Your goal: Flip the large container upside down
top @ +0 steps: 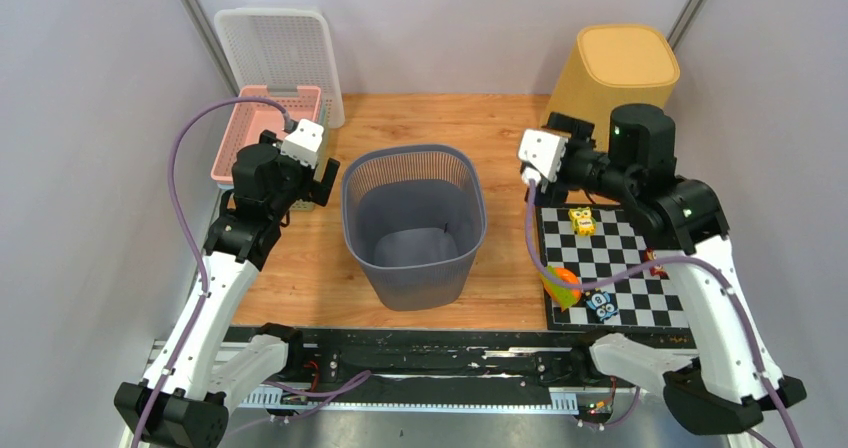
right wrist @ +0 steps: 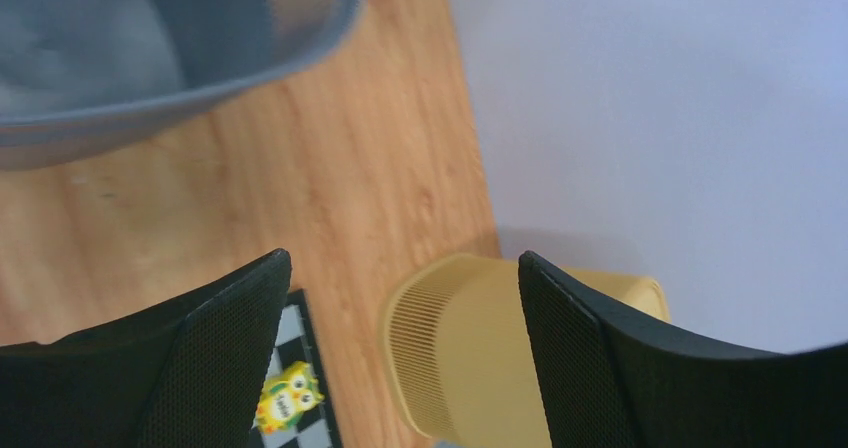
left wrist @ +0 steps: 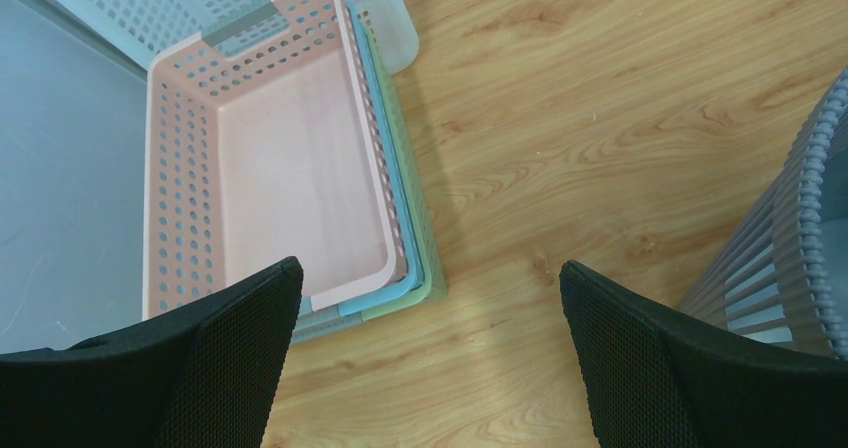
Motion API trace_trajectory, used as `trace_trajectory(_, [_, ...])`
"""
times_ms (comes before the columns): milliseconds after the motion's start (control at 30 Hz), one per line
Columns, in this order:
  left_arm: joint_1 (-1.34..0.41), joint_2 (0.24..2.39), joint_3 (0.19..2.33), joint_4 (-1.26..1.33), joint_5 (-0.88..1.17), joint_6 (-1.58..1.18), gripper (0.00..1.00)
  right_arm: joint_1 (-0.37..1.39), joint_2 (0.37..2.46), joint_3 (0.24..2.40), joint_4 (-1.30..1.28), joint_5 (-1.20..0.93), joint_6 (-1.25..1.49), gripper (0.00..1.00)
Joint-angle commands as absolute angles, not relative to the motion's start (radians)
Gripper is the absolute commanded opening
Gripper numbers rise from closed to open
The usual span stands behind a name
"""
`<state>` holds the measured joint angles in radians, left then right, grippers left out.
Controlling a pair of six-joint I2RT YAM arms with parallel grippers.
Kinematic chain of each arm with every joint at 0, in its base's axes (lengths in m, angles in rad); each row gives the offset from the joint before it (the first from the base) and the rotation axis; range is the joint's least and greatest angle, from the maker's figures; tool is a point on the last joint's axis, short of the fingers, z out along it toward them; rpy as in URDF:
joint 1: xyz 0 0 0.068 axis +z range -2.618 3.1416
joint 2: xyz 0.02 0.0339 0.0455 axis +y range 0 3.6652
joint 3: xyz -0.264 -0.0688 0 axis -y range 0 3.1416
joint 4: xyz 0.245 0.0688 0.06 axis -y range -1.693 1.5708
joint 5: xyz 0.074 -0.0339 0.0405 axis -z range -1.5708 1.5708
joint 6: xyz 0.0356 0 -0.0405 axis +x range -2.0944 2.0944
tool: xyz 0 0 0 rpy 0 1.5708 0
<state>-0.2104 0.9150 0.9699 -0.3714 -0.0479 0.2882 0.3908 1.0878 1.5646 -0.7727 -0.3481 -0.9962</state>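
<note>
The grey basket [top: 413,223] is standing upright, mouth up, at the middle of the table [top: 510,268], and neither arm is touching it. The left gripper [left wrist: 430,273] is hanging just off the basket's left side with its jaws spread wide and nothing between them. The right gripper [right wrist: 405,268] is hovering off the basket's right side, its jaws likewise parted and empty. The main risk is probably in the grasp. The basket is wide and its ribbed wall looks thin and springy, so a pinch on the rim from one side could be flexing the wall and slipping off partway through the turn, letting the basket drop on its side or roll. A push landing below the rim could be sliding the whole basket across the wood instead of tipping it. Room is also looking tight. On the left, a stack topped by a pink basket [left wrist: 290,168] is sitting toward the far-left corner, so a leftward tip could be knocking into it. On the right, a checkered mat [top: 620,268] carrying small toys such as a yellow one [top: 581,220] is lying along the near-right edge, and a yellow bin [top: 612,78] is standing at the far-right corner, so a rightward swing could be sweeping toys off or bumping the bin.
</note>
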Motion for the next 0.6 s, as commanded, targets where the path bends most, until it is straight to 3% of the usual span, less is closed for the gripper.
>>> trace_trajectory(0, [-0.201, 0.909, 0.965, -0.383, -0.031, 0.292, 1.00, 0.462, 1.052, 1.622, -1.087, -0.592, -1.019, 0.85])
trace_trajectory(300, [-0.202, 0.921, 0.967, -0.388, -0.030, 0.295, 1.00, 0.668, 1.038, 1.648, -1.228, -0.742, -0.986, 0.84])
trace_trajectory(567, [-0.201, 0.928, 0.962, -0.387, -0.031, 0.298, 1.00, 1.040, 1.120, 1.529, -1.105, -0.464, -0.894, 0.78])
